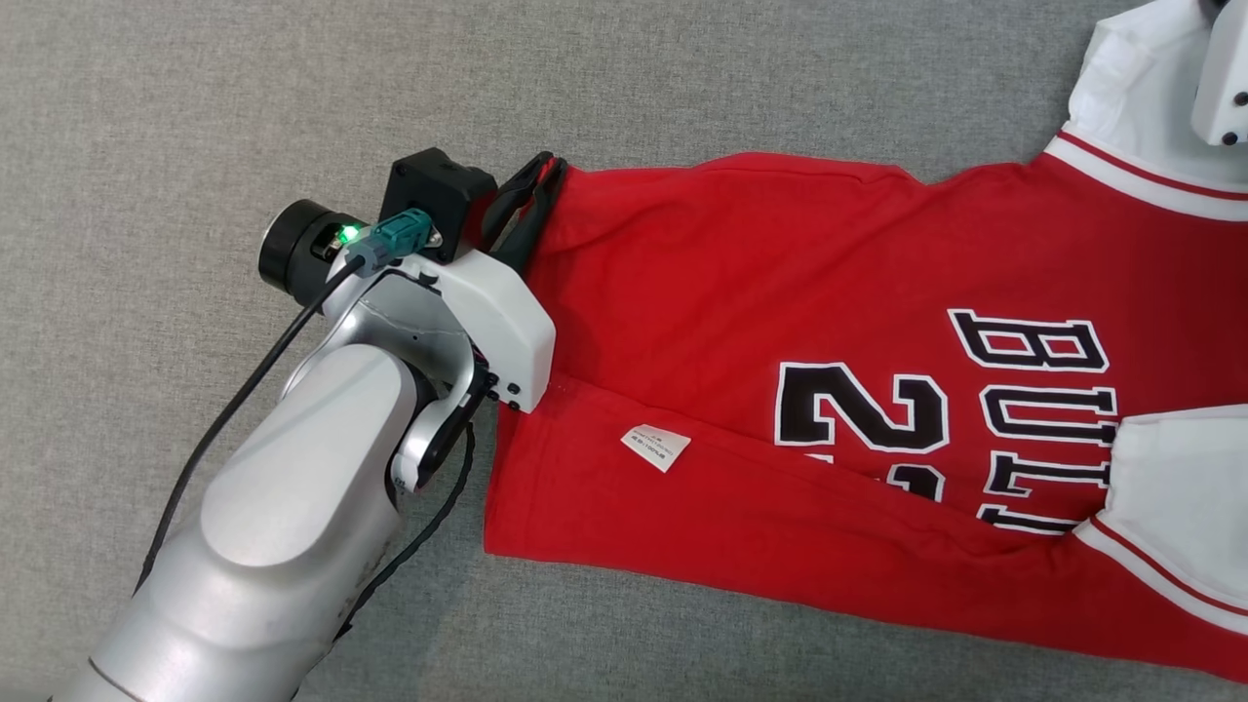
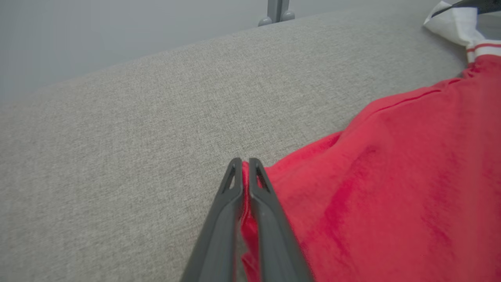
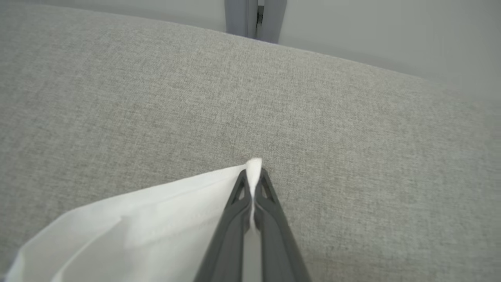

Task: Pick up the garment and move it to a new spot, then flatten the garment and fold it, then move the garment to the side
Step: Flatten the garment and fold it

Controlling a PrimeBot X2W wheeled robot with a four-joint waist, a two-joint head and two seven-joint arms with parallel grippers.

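Left gripper (image 2: 242,163) clamps red hem (image 2: 245,219); right gripper (image 3: 254,174) clamps white sleeve (image 3: 156,219); 1 garment (image 1: 741,283), 2 grippers.

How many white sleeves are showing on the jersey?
2. The upper sleeve is at the head view's top right, its corner pinched by the right gripper; the lower sleeve lies at the right edge, over the lettering of the red jersey. Both run off-frame.

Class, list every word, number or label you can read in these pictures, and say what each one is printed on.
"BUL", then a partly covered letter: printed sideways on the red jersey.
"2", then a digit cut off by a fold: on the same jersey.
Print on the white label lying on the jersey: too small to read.
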